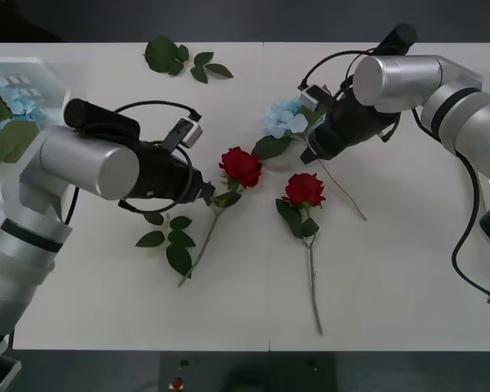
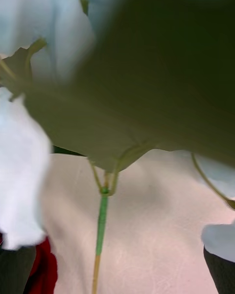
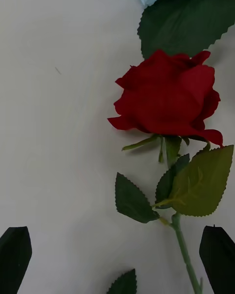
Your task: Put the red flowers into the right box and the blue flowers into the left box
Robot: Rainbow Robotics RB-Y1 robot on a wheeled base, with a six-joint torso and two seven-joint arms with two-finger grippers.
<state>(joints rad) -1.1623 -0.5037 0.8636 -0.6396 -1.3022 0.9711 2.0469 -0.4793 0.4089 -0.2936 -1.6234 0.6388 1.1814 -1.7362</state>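
A red rose [image 3: 166, 98] lies ahead of the wide-open, empty left tool [image 3: 117, 255].

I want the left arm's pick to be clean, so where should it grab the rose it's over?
Grip the thin stem just below the rose, under its leaf cluster, coming straight down. The stem lies flat on the table between the open fingers of the left gripper; the bloom is too wide and soft to pinch.
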